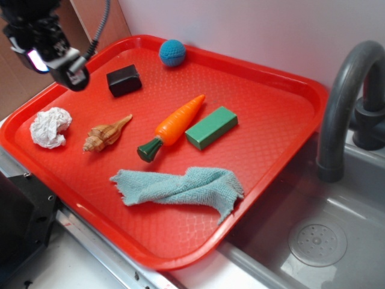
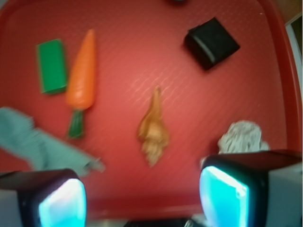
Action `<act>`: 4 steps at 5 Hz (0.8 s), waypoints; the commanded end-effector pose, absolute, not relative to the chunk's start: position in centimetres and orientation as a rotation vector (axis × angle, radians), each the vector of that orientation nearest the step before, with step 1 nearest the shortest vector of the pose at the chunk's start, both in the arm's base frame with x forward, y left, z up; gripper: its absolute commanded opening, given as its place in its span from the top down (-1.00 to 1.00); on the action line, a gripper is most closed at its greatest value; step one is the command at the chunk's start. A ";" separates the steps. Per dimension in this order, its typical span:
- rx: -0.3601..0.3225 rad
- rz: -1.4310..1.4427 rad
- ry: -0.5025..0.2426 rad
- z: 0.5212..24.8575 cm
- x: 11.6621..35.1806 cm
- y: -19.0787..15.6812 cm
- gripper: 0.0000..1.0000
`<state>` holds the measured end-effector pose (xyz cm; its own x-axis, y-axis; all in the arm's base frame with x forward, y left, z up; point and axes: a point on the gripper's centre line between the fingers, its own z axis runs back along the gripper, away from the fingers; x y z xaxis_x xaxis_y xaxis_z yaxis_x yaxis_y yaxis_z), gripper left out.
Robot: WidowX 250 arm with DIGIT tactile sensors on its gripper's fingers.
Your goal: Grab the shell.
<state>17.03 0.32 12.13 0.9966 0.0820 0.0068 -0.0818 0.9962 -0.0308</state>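
Observation:
The shell [image 1: 106,133] is a tan-and-brown striped conch. It lies on the red tray [image 1: 264,102] at the left, its pointed tip aimed toward the tray's back edge. In the wrist view the shell [image 2: 153,128] lies in the middle, tip pointing up. My gripper [image 1: 63,63] hangs high above the tray's far left edge, well clear of the shell. In the wrist view the gripper [image 2: 142,198] is open and empty, its cyan pads [image 2: 222,198] wide apart at the bottom of the frame.
On the tray are a crumpled white paper ball [image 1: 50,127] left of the shell, a black block [image 1: 124,79], a blue ball [image 1: 172,52], a green block [image 1: 210,127] and a teal cloth [image 1: 180,186]. A sink [image 1: 319,235] and grey faucet [image 1: 343,102] stand at the right.

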 end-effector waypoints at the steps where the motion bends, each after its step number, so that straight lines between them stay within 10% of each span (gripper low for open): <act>1: 0.027 0.039 0.023 8.2 19.2 2.1 -1.00; 4: 0.065 -0.080 0.144 3.1 16.9 1.0 -1.00</act>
<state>16.75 0.83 2.83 0.9845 -0.0638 -0.1634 0.0738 0.9957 0.0558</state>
